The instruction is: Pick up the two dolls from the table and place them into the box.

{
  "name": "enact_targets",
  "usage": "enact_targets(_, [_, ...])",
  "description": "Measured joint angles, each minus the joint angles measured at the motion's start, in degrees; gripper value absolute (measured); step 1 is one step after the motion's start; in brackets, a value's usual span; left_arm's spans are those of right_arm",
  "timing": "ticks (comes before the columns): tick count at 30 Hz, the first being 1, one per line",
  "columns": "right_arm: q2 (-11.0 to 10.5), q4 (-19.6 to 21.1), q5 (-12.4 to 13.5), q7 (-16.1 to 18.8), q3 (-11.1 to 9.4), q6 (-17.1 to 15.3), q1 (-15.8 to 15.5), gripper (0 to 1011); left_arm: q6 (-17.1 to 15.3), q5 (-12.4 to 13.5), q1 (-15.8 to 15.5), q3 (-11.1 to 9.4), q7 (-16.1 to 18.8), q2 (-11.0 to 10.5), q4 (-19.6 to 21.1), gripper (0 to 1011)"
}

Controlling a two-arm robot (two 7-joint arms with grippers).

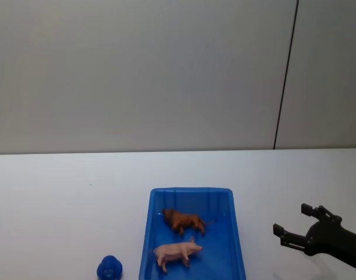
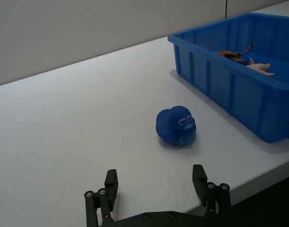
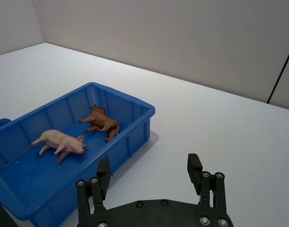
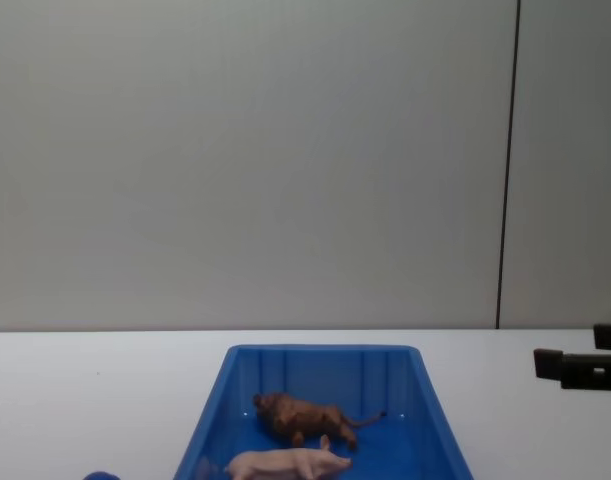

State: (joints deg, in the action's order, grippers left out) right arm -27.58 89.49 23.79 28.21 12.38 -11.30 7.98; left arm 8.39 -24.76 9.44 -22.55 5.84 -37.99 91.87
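Observation:
Both dolls lie inside the blue box (image 1: pixel 236 239): the brown lion (image 1: pixel 183 221) toward the far end and the pale pink pig (image 1: pixel 176 253) nearer me. The same lion (image 3: pixel 101 122) and pig (image 3: pixel 59 142) show in the right wrist view within the box (image 3: pixel 135 130), and again from the chest as lion (image 4: pixel 297 416), pig (image 4: pixel 285 464) and box (image 4: pixel 440 420). My right gripper (image 1: pixel 293 222) hovers open above the white table (image 1: pixel 61 198), to the right of the box, holding nothing. My left gripper (image 2: pixel 156 184) is open over the table's near edge, left of the box (image 2: pixel 229 90).
A small blue rounded duck-like toy (image 2: pixel 177 126) sits on the table between my left gripper and the box, also seen as the blue toy (image 1: pixel 109 268) at the box's near left. A grey wall with a dark vertical seam (image 1: pixel 285 76) stands behind the table.

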Motion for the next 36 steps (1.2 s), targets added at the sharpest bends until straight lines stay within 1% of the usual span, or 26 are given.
enact_targets(2, [-0.01, 0.00, 0.01, 0.00, 0.00, 0.01, -0.01, 1001, 0.95, -0.01, 0.05, 0.08, -0.71, 0.00, -0.69, 1001])
enact_targets(8, [-0.04, 0.00, 0.02, 0.00, 0.00, 0.01, -0.04, 1001, 5.86, 0.05, -0.03, 0.33, -4.03, 0.30, -3.73, 1001])
enact_targets(10, [-0.04, 0.00, 0.02, 0.00, 0.00, 0.01, -0.04, 1001, 6.94, 0.15, -0.10, 0.37, -4.73, 0.42, -4.40, 1001])
enact_targets(11, [-0.04, 0.00, 0.02, 0.00, 0.00, 0.01, -0.04, 1001, 8.32, 0.29, -0.19, 0.40, -5.53, 0.57, -5.21, 1001])
enact_targets(14, [-0.05, 0.00, 0.02, 0.01, 0.00, 0.01, -0.04, 1001, 10.02, 0.46, -0.34, 0.43, -6.46, 0.82, -6.31, 1001])
enact_targets(15, [-0.05, 0.00, 0.02, 0.01, 0.00, 0.01, -0.04, 1001, 11.44, 0.67, -0.40, 0.44, -7.15, 0.96, -6.90, 1001])
enact_targets(16, [-0.05, 0.00, 0.02, 0.01, 0.00, 0.01, -0.04, 1001, 11.98, 0.76, -0.43, 0.45, -7.38, 1.05, -7.24, 1001])
enact_targets(17, [-0.05, 0.00, 0.02, 0.01, 0.00, 0.01, -0.04, 1001, 13.28, 0.91, -0.46, 0.51, -7.77, 1.13, -7.57, 1001])
enact_targets(18, [-0.05, 0.00, 0.02, 0.01, 0.00, 0.01, -0.04, 1001, 13.28, 0.91, -0.46, 0.51, -7.77, 1.13, -7.57, 1001])
enact_targets(21, [-0.05, -0.01, 0.02, 0.01, 0.00, 0.01, -0.04, 1001, 16.35, 1.37, -0.46, 0.92, -8.34, 1.13, -8.01, 1001])
enact_targets(25, [-0.05, -0.01, 0.02, 0.01, 0.00, 0.00, -0.04, 1001, 18.86, 1.95, -0.10, 1.50, -8.39, 0.66, -7.40, 1001])
enact_targets(28, [-0.04, -0.01, 0.02, 0.01, 0.00, 0.00, -0.04, 1001, 20.35, 2.56, 0.27, 2.06, -8.05, 0.10, -5.98, 1001])
enact_targets(32, [-0.04, -0.01, 0.02, 0.01, 0.00, 0.00, -0.04, 1001, 21.36, 3.46, 0.79, 2.96, -7.00, -0.85, -3.50, 1001])
enact_targets(33, [-0.04, -0.01, 0.02, 0.01, 0.00, 0.00, -0.04, 1001, 21.60, 3.93, 0.98, 3.32, -6.45, -1.25, -2.36, 1001])
enact_targets(34, [-0.04, -0.01, 0.02, 0.01, 0.00, 0.00, -0.04, 1001, 21.60, 3.93, 0.98, 3.32, -6.45, -1.25, -2.36, 1001])
enact_targets(36, [-0.04, -0.01, 0.02, 0.01, 0.00, 0.00, -0.04, 1001, 21.65, 4.56, 1.24, 3.97, -5.75, -1.95, -0.26, 1001])
